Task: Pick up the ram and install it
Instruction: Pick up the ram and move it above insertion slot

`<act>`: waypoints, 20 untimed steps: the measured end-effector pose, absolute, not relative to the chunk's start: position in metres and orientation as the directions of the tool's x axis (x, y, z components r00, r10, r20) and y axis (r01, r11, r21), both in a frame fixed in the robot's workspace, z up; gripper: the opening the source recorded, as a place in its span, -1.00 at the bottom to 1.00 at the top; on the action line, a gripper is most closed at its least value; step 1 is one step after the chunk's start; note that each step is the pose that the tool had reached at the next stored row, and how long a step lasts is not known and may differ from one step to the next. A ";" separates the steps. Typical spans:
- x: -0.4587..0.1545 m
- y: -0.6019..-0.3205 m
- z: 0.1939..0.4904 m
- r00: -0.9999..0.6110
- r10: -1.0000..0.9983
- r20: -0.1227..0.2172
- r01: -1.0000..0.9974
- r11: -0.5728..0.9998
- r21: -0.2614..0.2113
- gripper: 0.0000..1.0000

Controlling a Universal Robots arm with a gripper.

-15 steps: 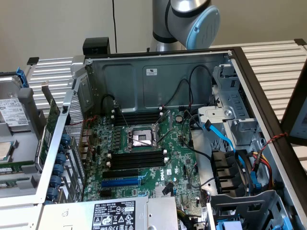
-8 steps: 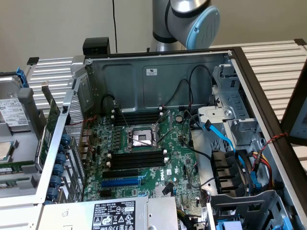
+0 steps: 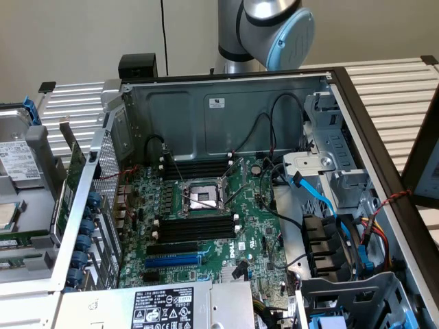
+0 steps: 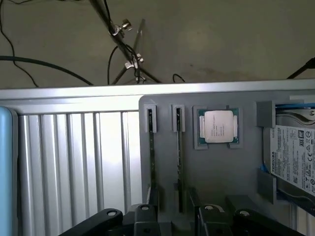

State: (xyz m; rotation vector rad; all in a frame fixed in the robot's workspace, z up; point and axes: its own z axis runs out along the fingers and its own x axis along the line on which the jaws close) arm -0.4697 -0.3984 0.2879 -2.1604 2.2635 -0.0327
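Nearest the lens is the gripper (image 4: 173,214): black linkages, jaws spread wide, nothing pinched. Between them runs the near end of the ram (image 4: 179,162). It stands on its thin edge in a slot of the grey holder tray (image 4: 221,182), and looks apart from both fingers, tho contact is hard to judge from this angle. A second stick (image 4: 150,157) sits edge-up in the next slot, just beside it. They're prob. stored edge-up so the flat faces are free for a side pinch. A CPU chip (image 4: 218,127) lies flat in its own pocket next to the sticks, w/ a hard drive (image 4: 295,157) beyond it.

In the exterior view the PC case (image 3: 226,103) lies open on its side, so the motherboard (image 3: 250,226) faces up for access from above. At frame centre, the black memory slots (image 3: 195,226) below the CPU socket (image 3: 199,199) look empty, so nothing is installed yet. The arm's joint (image 3: 274,27) is at top centre, behind the case.
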 end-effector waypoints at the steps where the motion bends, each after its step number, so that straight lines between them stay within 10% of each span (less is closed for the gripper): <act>1: -0.470 -0.399 0.286 -0.047 -0.999 0.006 -0.999 0.047 -0.024 -0.27; 20: -0.463 -0.410 0.252 -0.047 -0.999 0.005 -0.999 0.047 -0.024 -0.27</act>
